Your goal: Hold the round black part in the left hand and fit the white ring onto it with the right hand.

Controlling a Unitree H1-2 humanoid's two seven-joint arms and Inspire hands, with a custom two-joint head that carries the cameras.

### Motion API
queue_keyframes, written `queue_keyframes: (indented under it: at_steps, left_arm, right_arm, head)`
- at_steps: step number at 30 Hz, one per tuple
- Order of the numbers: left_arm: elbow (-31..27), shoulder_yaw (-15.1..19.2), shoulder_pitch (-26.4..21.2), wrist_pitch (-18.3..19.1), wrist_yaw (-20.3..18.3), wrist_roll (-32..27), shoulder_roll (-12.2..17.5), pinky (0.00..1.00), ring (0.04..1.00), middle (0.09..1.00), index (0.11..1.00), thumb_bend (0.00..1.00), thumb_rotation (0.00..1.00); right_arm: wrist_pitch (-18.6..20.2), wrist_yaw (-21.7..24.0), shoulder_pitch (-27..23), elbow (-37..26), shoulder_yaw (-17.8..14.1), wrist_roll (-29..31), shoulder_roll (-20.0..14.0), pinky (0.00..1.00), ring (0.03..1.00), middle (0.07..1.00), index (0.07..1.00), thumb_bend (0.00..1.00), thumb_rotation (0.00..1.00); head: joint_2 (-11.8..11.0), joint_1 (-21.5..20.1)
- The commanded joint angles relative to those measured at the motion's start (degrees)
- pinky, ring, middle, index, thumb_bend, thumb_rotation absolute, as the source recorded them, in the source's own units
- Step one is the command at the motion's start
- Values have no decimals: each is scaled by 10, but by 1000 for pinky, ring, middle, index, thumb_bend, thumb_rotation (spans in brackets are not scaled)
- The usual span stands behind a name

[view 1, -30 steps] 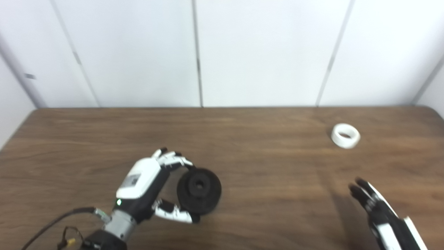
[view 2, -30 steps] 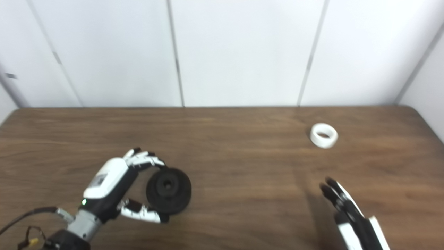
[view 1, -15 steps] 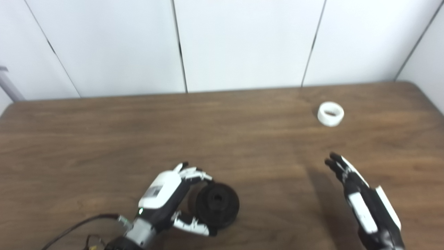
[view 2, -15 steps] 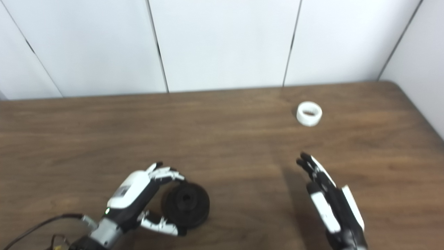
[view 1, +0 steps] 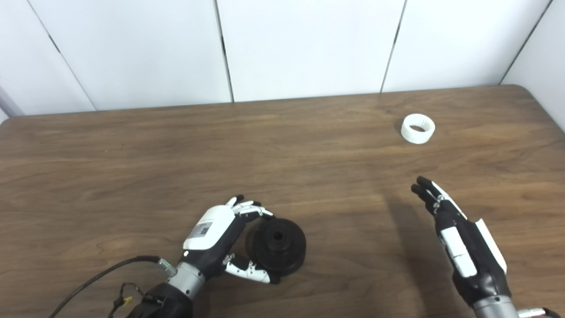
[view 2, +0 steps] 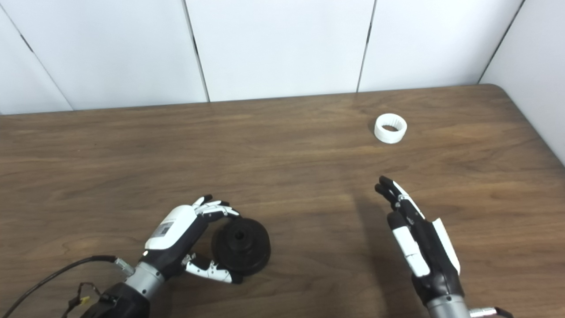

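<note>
Left eye view: left hand (view 1: 215, 238) grips black part (view 1: 276, 245) near-left on desk (view 1: 132, 154). Right hand (view 1: 459, 240) open, fingers spread, well short of white ring (view 1: 417, 128) far-right. Risk: fingers nudge ring away instead of grasping.

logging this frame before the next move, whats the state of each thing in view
round black part: on the table, hub hole facing up, held at its rim by the left hand
left hand: shut on the round black part
white ring: lying flat near the far right of the table, untouched
right hand: open, empty, fingers extended toward the white ring, well short of it
table: brown wood
</note>
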Motion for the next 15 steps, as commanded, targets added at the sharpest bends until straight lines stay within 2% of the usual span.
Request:
queue_keyframes:
  at_steps: [1, 5, 8, 11, 12, 14, 15]
  left_arm:
    - [12, 2, -7, -2, 4, 8, 1, 1000, 886, 789, 485, 525, 56]
    - [18, 3, -7, -4, 5, 13, 1, 1000, 891, 788, 484, 524, 57]
    - [24, 2, -8, -3, 6, 19, 3, 1000, 890, 789, 484, 525, 58]
    - [29, 2, -7, -4, 12, 23, 2, 1000, 888, 785, 484, 525, 60]
    - [28, 3, -6, -3, 11, 23, 3, 1000, 888, 784, 484, 525, 60]
    - [28, 3, -6, 0, 10, 27, 5, 1000, 891, 787, 485, 525, 61]
    - [29, 4, -5, -1, 11, 28, 8, 1000, 891, 789, 485, 525, 61]
  right_arm:
    - [-9, -5, -18, -29, -2, 1, -1, 1000, 958, 898, 903, 735, 924]
    - [13, -6, -25, -55, -4, 1, -2, 1000, 942, 891, 901, 696, 893]
    - [70, -8, -39, -102, -7, -2, -4, 987, 933, 899, 904, 646, 822]
    - [143, -6, -64, -149, -10, -9, -16, 975, 940, 911, 909, 621, 740]
    - [165, -2, -76, -165, -12, -17, -24, 970, 941, 913, 910, 616, 725]
    - [183, 26, -94, -181, -20, -67, -31, 908, 920, 909, 909, 640, 693]
    - [186, 63, -110, -189, -35, -109, -25, 884, 912, 907, 905, 667, 686]
  head:
    - [1, -1]
    - [4, -5]
    - [5, -10]
    - [3, -14]
    - [3, -14]
    - [-3, -22]
    - [-5, -28]
